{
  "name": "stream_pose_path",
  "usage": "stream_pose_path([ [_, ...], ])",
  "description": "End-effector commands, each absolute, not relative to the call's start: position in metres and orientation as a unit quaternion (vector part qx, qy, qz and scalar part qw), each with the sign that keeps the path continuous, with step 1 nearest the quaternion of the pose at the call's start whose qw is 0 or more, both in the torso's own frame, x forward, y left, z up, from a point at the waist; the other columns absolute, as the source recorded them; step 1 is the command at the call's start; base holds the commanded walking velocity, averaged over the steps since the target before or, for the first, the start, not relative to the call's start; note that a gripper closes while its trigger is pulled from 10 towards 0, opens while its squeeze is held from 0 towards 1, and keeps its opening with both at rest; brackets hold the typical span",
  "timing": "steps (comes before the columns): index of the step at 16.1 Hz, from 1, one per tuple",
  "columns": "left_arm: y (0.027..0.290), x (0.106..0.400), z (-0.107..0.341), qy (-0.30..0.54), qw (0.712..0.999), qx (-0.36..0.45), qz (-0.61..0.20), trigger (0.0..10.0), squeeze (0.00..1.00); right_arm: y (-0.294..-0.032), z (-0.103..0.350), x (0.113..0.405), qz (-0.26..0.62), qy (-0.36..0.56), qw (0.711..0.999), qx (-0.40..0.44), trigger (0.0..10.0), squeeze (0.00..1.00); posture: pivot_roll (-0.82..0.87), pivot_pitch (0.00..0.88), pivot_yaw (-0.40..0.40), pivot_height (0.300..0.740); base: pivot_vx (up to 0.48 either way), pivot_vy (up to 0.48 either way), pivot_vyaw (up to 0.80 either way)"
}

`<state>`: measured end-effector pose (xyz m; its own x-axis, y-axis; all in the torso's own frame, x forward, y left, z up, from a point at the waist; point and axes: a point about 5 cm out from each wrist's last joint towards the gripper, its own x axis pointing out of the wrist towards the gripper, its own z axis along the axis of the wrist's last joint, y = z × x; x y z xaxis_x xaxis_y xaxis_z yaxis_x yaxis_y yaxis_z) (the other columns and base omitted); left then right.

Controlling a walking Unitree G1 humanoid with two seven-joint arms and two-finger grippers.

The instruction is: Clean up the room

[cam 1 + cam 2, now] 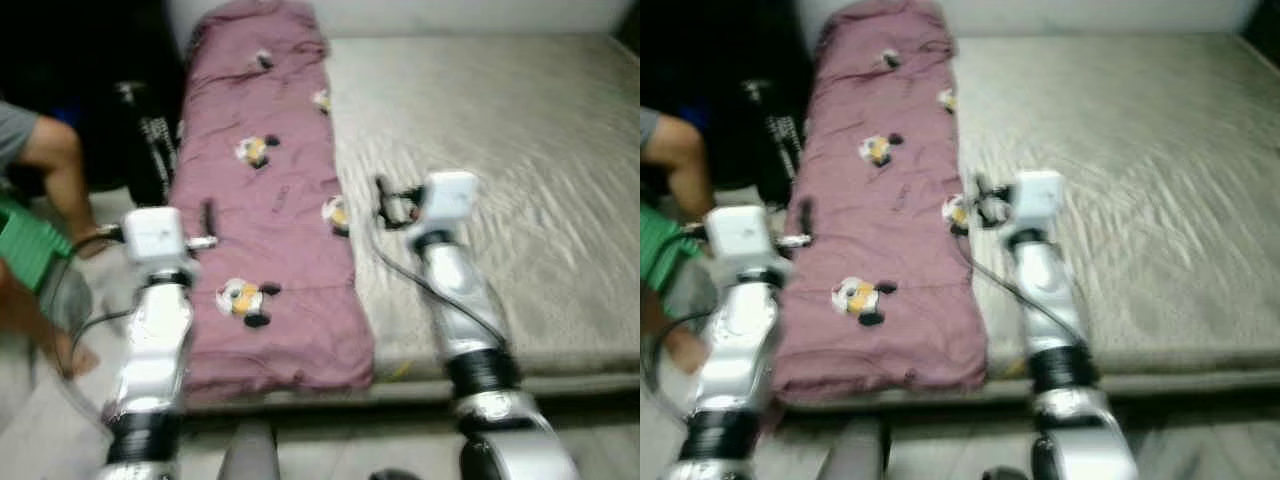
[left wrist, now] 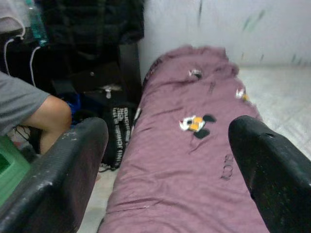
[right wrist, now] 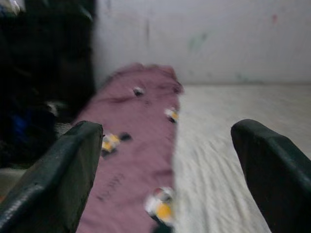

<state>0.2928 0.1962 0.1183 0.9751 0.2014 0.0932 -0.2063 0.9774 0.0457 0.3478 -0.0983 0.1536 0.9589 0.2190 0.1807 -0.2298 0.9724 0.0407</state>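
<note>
both silver arms reach forward from the near edge, forearms roughly level, wrists toward the bed [image 1: 520,140]. left gripper [image 1: 207,222] sits over the near left part of the folded mauve blanket [image 1: 265,200], its black fingers [image 2: 58,170] spread wide apart in the left wrist view, nothing between them. right gripper [image 1: 385,205] hovers at the blanket's right edge where it meets the bare mattress, about midway along; fingers [image 3: 58,170] also spread wide in the right wrist view, holding nothing. neither fingertip touches the fabric.

blanket is folded into a long strip running from the near bed edge to the far wall [image 2: 218,24], lying along the left side of the bed, printed with small cartoon figures in black, white and yellow. its near end hangs slightly over the mattress edge. rest of the mattress to the right is bare grey-beige quilted surface, lots of open room there.

left of the bed: a seated person, bare leg [image 1: 60,170] and grey shorts visible, close to the left arm. green stool or crate [image 1: 30,245] beside them, too blurred to say which. dark bags and clutter [image 2: 92,58] stacked against the far left. tight gap between the bed's left edge and the person. views are a bit blurred.
</note>
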Motion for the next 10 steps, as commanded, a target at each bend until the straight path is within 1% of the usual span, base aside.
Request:
stream_pose_path([
  [1,0.1725,0.3,0.1207,-0.044,0.997,0.023,0.067,10.0,0.0,-0.1282,0.1432,0.3457,0.071,-0.074,0.995,0.022,10.0,0.0,-0.03,0.0,0.007,0.74,0.0,0.0,0.0],
  [10,0.1711,0.3016,0.1202,-0.04,0.997,0.02,0.064,10.0,0.0,-0.1281,0.1408,0.3448,0.075,-0.07,0.995,0.021,10.0,0.0,-0.03,0.0,0.005,0.74,0.0,0.0,0.0],
])
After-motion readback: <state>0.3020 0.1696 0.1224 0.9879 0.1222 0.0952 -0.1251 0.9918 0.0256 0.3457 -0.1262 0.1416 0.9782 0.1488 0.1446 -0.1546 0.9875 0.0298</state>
